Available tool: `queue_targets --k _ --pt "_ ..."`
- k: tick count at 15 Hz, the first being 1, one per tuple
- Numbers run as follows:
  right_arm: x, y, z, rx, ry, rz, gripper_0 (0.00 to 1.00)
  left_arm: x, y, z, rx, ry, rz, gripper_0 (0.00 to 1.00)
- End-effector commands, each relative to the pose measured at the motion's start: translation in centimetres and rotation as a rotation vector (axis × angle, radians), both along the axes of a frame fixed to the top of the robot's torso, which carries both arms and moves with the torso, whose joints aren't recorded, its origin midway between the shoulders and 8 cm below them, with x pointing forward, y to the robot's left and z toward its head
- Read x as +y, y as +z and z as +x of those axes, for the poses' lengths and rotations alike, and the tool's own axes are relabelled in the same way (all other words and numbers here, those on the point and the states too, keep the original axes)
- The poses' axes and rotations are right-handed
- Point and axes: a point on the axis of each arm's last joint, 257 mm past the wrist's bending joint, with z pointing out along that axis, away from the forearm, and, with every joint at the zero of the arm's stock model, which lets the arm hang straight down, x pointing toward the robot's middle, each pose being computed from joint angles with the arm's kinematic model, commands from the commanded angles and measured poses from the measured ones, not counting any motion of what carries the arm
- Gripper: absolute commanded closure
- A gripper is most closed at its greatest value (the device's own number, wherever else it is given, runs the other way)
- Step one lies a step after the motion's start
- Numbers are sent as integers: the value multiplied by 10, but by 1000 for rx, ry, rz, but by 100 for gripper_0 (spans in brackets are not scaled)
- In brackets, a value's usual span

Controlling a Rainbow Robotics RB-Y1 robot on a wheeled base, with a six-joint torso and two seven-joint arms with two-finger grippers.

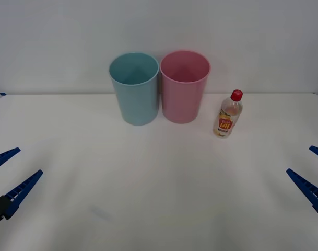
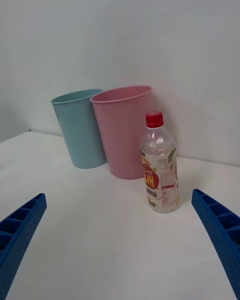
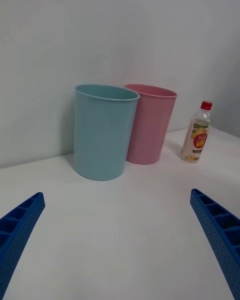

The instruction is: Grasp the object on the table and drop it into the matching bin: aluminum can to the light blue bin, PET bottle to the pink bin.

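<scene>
The PET bottle (image 1: 229, 115), clear with a red cap and a yellow-orange-red label, stands upright on the white table (image 1: 148, 183), just right of the pink bin (image 1: 184, 86). The light blue bin (image 1: 133, 89) stands against the pink bin's left side. My left gripper (image 1: 10, 175) is open and raised at the table's near left edge. Open as well, my right gripper (image 1: 311, 170) hovers at the near right edge. In the right wrist view the bottle (image 2: 160, 167) stands ahead between the spread fingers, with the pink bin (image 2: 122, 130) behind it. Both grippers are far from the bottle.
A plain white wall rises right behind the bins. The left wrist view shows the light blue bin (image 3: 104, 130) nearest, then the pink bin (image 3: 150, 125) and the bottle (image 3: 196, 140). Bare tabletop stretches between the grippers and the bins.
</scene>
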Motion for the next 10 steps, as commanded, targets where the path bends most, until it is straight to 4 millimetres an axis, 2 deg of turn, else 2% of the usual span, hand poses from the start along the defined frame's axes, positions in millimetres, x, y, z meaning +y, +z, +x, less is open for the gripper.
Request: queue_targets --k 1,6,10 --pt "0 0 0 0 0 0 0 0 0 0 0 0 0 0" --pt "8 11 -6 -24 14 14 0 0 0 0 0 0 0 0" --pt "13 2 0 -13 2 12 0 0 0 0 0 0 0 0"
